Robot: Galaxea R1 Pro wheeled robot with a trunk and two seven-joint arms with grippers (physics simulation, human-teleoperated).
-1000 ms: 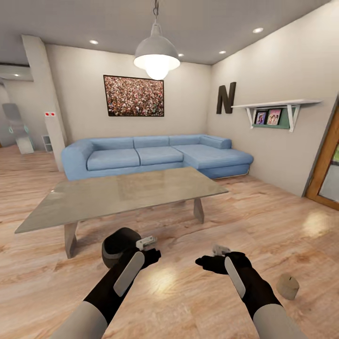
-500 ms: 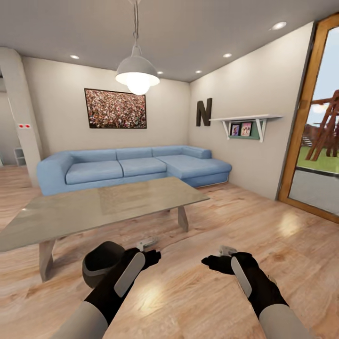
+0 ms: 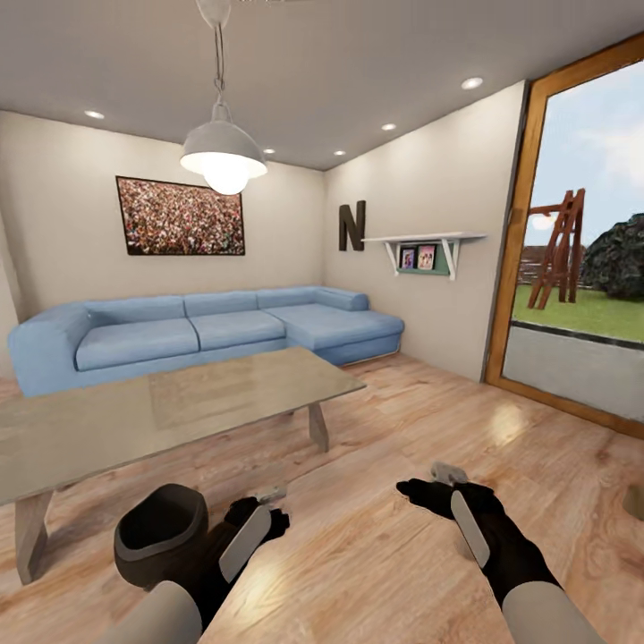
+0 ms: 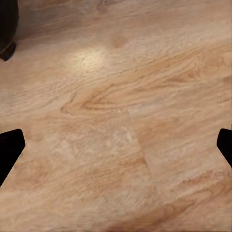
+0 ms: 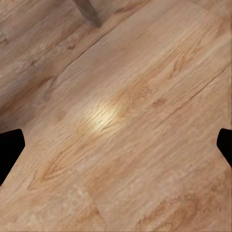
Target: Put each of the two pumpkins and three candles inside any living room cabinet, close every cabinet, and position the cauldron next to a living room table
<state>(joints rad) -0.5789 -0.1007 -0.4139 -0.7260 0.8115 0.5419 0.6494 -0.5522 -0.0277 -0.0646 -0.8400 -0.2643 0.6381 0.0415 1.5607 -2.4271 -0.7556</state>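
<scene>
Here, the scene in short lines.

Left gripper point(image 3: 268, 494): it hangs low over the wood-plank floor point(image 3: 376, 572); in the left wrist view its two fingertips point(image 4: 9, 150) stand far apart at the two edges of the picture, with bare floor between them, so it is released and holds nothing.

Right gripper point(image 3: 440, 474): it hangs over the floor at about the same height; in the right wrist view its fingertips point(image 5: 9, 147) are also spread wide, with nothing between them.

Cauldron point(image 3: 161, 534): a black round pot with a wide mouth, upright on the floor, just beside the left forearm on its outer side, behind the left gripper and apart from it.

Table point(image 3: 179, 407): a grey glossy top on angled legs, ahead of the left gripper; the cauldron stands near its front edge, and one leg point(image 5: 88, 12) is seen ahead of the right gripper.

Sofa point(image 3: 206, 326): blue, far beyond the table, against the wall.

Glass door point(image 3: 572, 250): well to the outer side of the right gripper, with a wooden frame and a garden behind it.

Lamp point(image 3: 224, 156): it hangs from the ceiling, high above the table.
</scene>
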